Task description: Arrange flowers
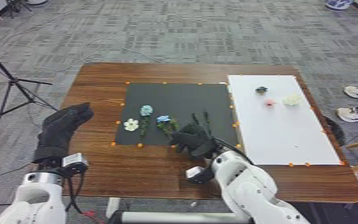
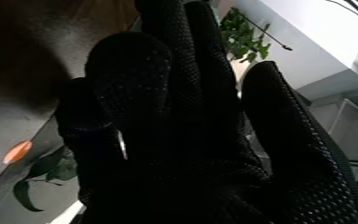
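Spanning much of the head view, the brown table [image 1: 97, 92] bears a black mat [image 1: 175, 95] beside a white board [image 1: 286, 132]. At the table's left edge, the left hand [image 1: 63, 124] has bent fingers. The right hand [image 1: 193, 139] is over the mat's near edge, partly open; I cannot tell if it touches a stem. Leftward on the mat lie blue flowers [image 1: 146, 110] and a white flower [image 1: 131, 124].

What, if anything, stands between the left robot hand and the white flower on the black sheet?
Nothing tall is visible between the left robot hand and the white flower; only an orange marker lies at the black sheet's edge.
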